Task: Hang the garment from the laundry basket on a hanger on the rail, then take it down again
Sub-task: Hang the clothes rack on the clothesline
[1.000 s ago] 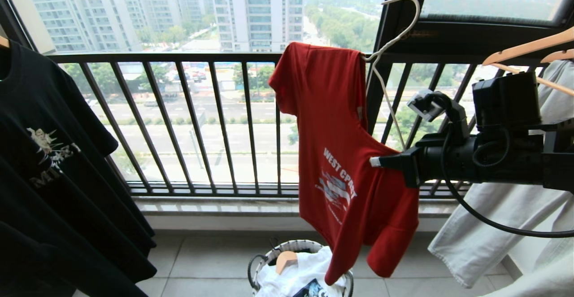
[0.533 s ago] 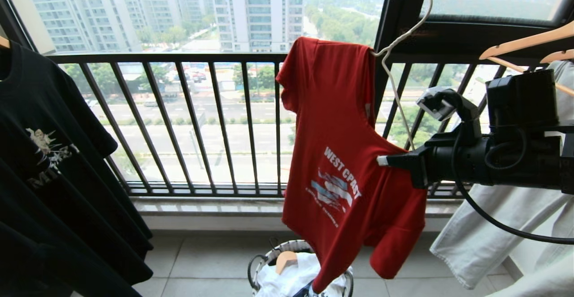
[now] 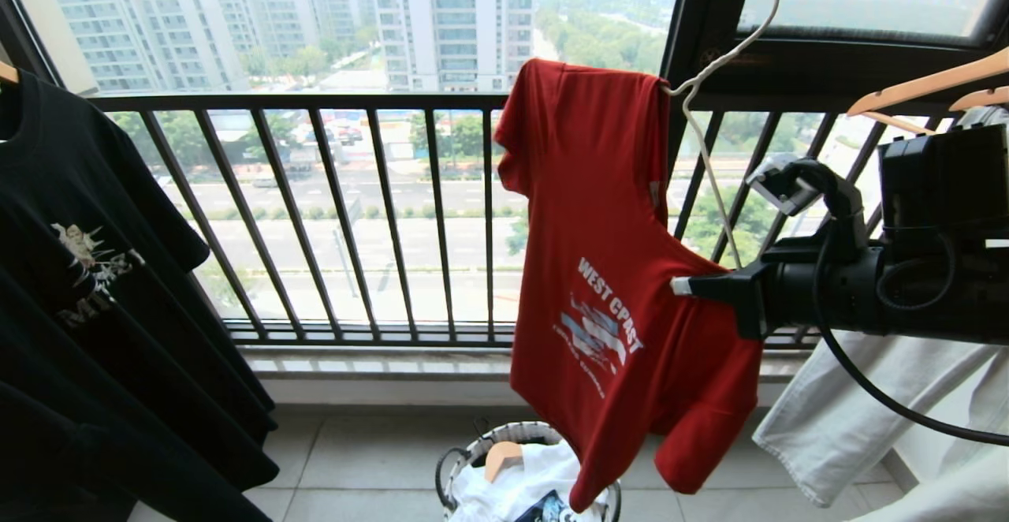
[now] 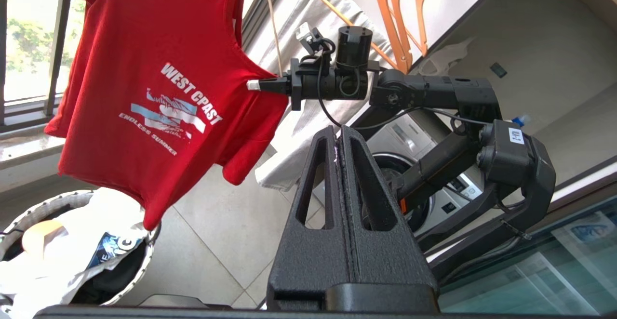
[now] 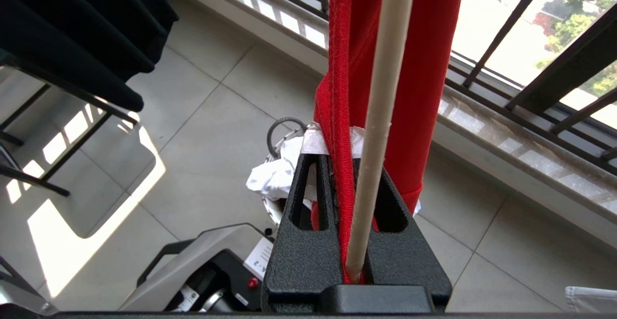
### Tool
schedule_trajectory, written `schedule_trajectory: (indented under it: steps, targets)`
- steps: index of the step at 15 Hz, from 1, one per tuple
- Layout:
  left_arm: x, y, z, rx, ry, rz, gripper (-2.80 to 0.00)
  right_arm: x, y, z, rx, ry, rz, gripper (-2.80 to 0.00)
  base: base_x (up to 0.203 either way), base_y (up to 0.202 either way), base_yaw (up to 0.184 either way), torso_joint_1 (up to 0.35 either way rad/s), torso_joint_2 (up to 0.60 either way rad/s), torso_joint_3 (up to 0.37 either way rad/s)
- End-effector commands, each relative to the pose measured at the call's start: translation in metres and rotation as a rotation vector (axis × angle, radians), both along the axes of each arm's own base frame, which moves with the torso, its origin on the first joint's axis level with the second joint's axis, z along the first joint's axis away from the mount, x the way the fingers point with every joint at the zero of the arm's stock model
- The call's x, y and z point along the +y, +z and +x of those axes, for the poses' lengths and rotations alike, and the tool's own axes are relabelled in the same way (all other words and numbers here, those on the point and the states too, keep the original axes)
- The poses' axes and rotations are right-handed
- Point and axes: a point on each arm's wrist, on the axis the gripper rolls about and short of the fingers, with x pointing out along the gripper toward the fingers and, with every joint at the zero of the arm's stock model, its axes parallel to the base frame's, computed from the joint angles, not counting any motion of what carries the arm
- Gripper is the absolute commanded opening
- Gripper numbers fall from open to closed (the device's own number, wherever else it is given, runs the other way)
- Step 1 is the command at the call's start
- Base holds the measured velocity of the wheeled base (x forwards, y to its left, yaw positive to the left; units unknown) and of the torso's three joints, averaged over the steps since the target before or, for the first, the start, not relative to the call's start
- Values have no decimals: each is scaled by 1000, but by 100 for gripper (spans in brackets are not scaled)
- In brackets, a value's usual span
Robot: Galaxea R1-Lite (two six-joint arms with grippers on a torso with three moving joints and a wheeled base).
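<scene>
The red "WEST" T-shirt (image 3: 615, 270) hangs skewed on the off-white hanger (image 3: 713, 72), well above the woven laundry basket (image 3: 473, 459) at six o'clock. The right gripper (image 3: 682, 285), reaching in from three o'clock, is clamped tight on one slim hanger arm together with a fold of red fabric, as the right wrist view shows. Over the last second the shirt and hanger have climbed and drifted toward one o'clock, the hook (image 3: 749, 1) now nearly at the top edge; I judge this the lift toward the rail, with hanging not yet done. The rail itself is out of frame, so how close the hook is cannot be told. The left gripper (image 4: 343, 140), absent from the head view, is fully closed and empty. The basket's lower rim is cut off, white laundry (image 3: 520, 482) filling it.
</scene>
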Motion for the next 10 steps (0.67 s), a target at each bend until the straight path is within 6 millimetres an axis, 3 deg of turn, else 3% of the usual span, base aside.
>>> schedule_trajectory:
  steps: [1,7,10]
  targets:
    - [-2,0,-3,-1,-7,8,-280,-1,1,-2,-6,3,2,-280,0,0,0,0,0,0]
    - [-6,-4,-5,2,-73,6,-280,-5,4,-16,-21,-1,4,-280,0,0,0,0,0,0]
    - [-6,-5,-5,0,-73,7,-280,-4,1,-19,-28,-98,-46,-280,0,0,0,0,0,0]
